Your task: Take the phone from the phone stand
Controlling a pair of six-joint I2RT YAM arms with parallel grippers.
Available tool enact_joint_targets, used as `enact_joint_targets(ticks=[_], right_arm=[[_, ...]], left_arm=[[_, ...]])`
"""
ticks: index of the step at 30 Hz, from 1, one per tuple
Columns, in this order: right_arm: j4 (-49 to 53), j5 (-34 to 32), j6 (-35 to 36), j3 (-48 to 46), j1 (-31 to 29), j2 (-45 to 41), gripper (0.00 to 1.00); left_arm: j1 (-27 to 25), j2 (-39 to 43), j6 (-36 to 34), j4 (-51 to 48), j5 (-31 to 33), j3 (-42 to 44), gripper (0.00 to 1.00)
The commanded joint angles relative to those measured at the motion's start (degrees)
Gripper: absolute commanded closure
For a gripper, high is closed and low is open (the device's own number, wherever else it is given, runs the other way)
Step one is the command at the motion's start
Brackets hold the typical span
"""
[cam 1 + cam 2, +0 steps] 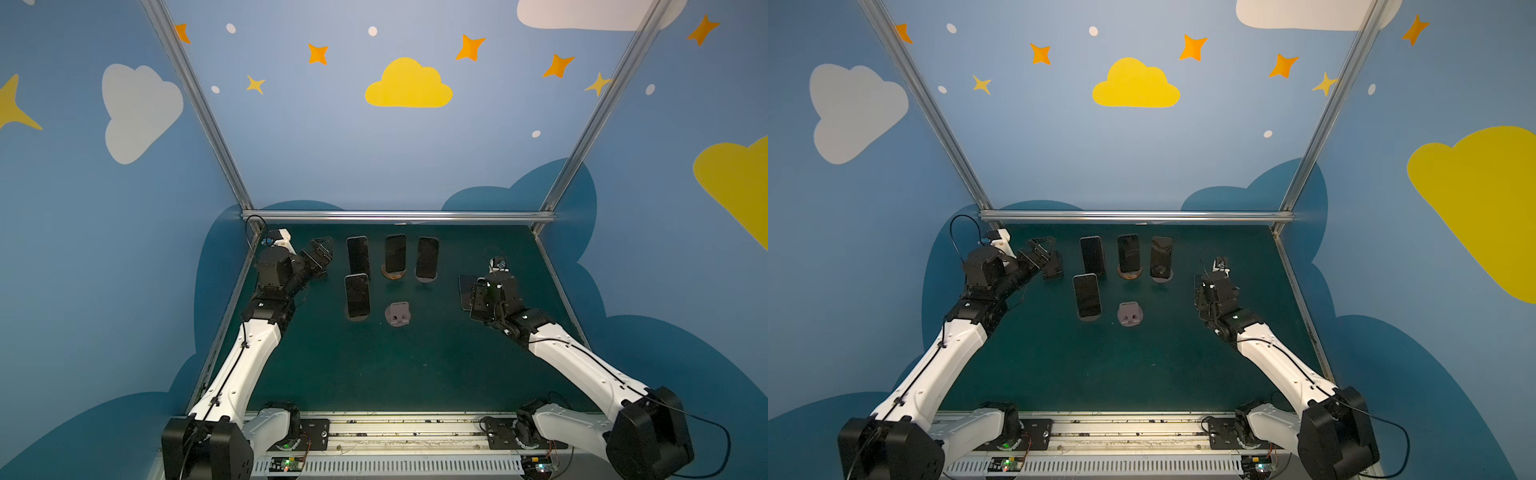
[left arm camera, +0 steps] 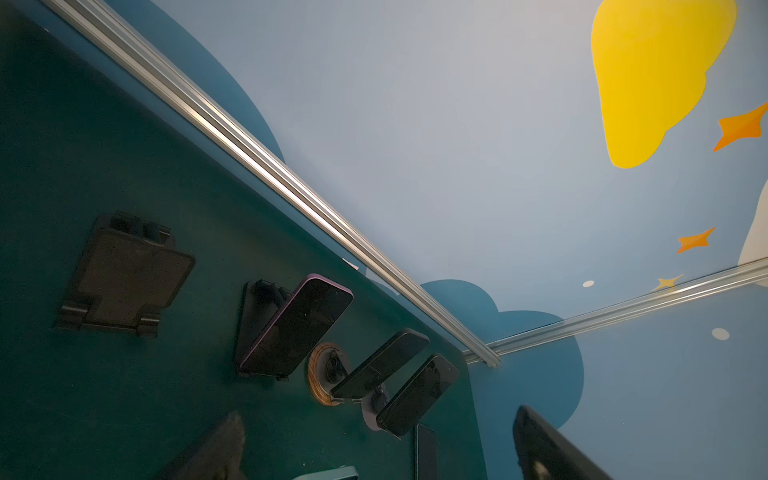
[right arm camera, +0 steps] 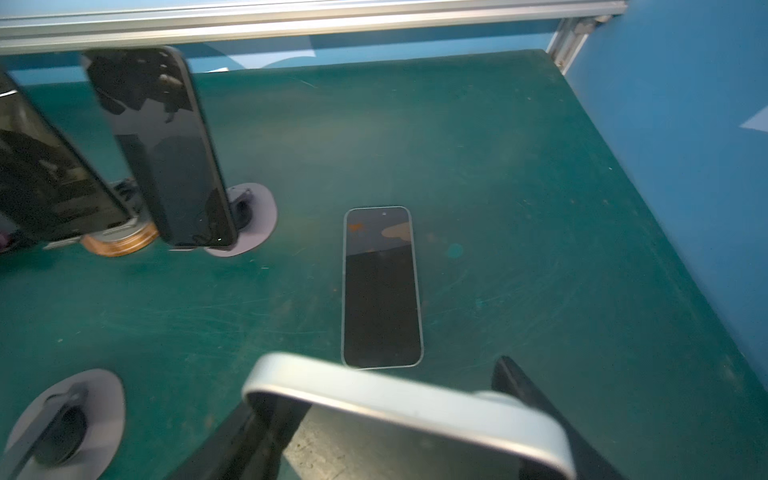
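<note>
My right gripper point(image 3: 395, 419) is shut on a phone point(image 3: 407, 403) with a pale silver rim and holds it above the green table at the right, as both top views show point(image 1: 480, 299). The round grey phone stand point(image 1: 398, 314) in the middle of the table carries nothing; the right wrist view shows its base point(image 3: 104, 399) off to one side of the held phone. My left gripper point(image 1: 321, 252) hangs open at the back left beside an empty black stand point(image 2: 124, 286), with nothing between its fingers point(image 2: 220, 449).
Four dark phones lean on stands: three in the back row point(image 1: 358, 254) point(image 1: 395, 253) point(image 1: 427, 257), one in front point(image 1: 357, 296). Another phone point(image 3: 380, 286) lies flat on the table just beyond the held one. Aluminium rails point(image 1: 395, 216) and blue walls close in the table.
</note>
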State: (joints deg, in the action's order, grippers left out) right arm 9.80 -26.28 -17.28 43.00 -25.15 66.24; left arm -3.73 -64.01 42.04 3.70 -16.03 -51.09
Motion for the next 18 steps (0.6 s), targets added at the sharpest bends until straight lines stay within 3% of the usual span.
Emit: enact_joint_targets(ticks=[1,13,18], right_arm=[[-3.22,1.38,1.1,-0.07,2.01,-1.92,0.37],[-3.19,2.99,3.05,0.66,7.24,-1.33,0.38],[-2.4,3.66,4.24,2.35,9.25,-0.81,0.38]], left_arm=[[-0.34,0.05,0.01,1.54,-1.4,-1.1,0.0],[-4.1,-0.52,-0.43,1.83,-3.1,-1.46,0.0],[-8.23,-2.46,-2.3,0.79,-4.17,-2.5,0.0]])
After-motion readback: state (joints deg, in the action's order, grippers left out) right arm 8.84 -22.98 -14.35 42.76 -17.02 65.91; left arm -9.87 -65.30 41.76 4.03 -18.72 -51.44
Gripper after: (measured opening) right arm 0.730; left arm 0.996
